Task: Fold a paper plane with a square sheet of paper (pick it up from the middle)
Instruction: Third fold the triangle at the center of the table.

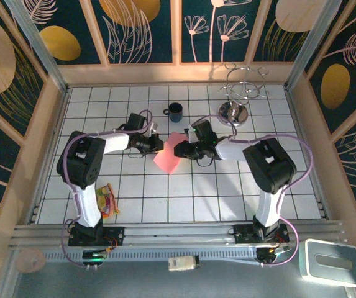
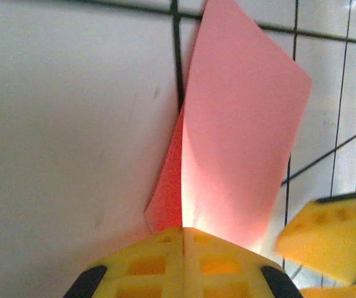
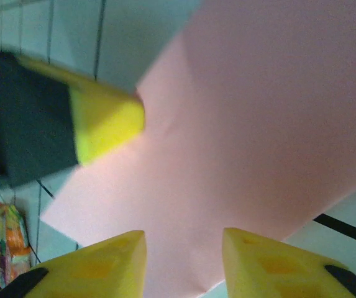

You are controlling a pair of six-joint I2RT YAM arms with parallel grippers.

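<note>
Left fingers clamped, one pink paper

There is one sheet of pink paper and one tiled counter. Robot arms number two, the left arm and the right arm. Each has one gripper, so there are two of those: the left gripper and the right gripper. There is also one dark mug, one wire rack, one colourful packet, one white box and one small pale device.
</note>
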